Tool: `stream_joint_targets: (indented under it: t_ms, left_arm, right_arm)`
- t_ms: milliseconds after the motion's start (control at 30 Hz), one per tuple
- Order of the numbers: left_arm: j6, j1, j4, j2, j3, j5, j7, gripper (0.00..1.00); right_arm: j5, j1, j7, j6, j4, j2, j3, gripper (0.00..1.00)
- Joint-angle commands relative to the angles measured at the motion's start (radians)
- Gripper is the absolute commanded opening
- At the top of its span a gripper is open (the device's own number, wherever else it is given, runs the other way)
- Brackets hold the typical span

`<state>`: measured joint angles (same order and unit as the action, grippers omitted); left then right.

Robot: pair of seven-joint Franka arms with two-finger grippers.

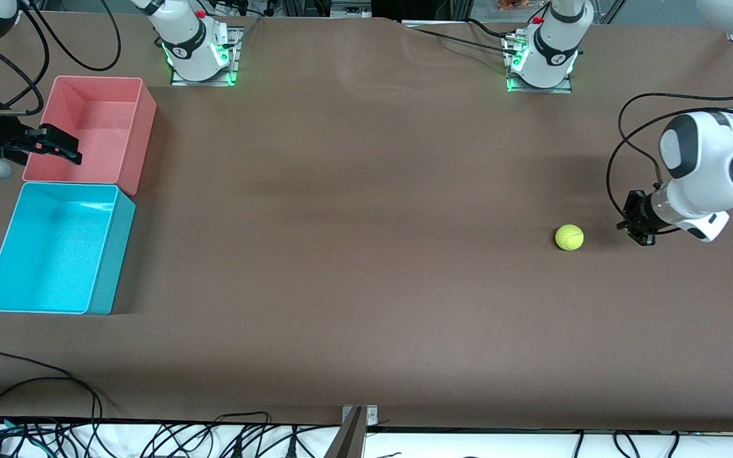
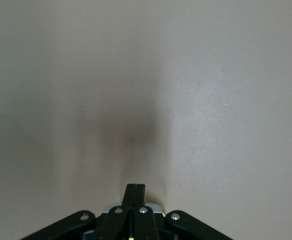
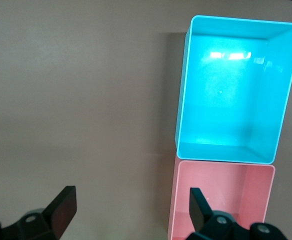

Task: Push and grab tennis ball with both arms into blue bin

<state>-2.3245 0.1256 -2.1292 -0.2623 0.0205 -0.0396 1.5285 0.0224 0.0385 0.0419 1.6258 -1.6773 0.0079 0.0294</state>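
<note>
Tennis ball (image 1: 569, 237): on the table, at the left arm's end, well apart from the blue bin (image 1: 48, 251).
Left gripper (image 1: 637, 234): fingers closed, empty, just beside the ball.
Right gripper (image 3: 131, 210): fingers spread wide, empty, over the pink bin (image 1: 90, 130).

A robotics lab: bolted arm bases (image 1: 200, 54), brown-covered table (image 1: 366, 286), trailing cables (image 1: 150, 439).

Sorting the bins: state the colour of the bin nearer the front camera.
Cyan-turquoise with a pale rim: the blue bin; clearest in the right wrist view.

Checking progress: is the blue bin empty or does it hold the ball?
Empty: the blue bin shows only bare floor, and the tennis ball lies on the table.
</note>
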Motion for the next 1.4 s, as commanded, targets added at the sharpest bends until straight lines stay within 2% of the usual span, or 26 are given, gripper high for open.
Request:
stream_joint_targets:
  t_ms: [0, 433, 1200, 1367]
  left_arm:
    - [-0.104, 0.011, -0.077, -0.006, -0.010, -0.036, 0.030, 0.00]
    - [-0.223, 0.011, -0.074, -0.113, -0.011, -0.036, 0.030, 0.00]
    - [-0.248, 0.002, -0.061, -0.153, -0.016, -0.036, 0.018, 0.00]
    - [-0.248, 0.026, -0.061, -0.153, -0.013, -0.054, -0.023, 0.00]
  right_arm:
    - [-0.018, 0.012, 0.012, -0.014, 0.024, 0.007, 0.007, 1.00]
    - [-0.018, 0.012, 0.012, -0.014, 0.024, 0.007, 0.007, 1.00]
    - [-0.018, 0.012, 0.012, -0.012, 0.024, 0.007, 0.007, 1.00]
    - [-0.018, 0.012, 0.012, -0.012, 0.024, 0.007, 0.007, 1.00]
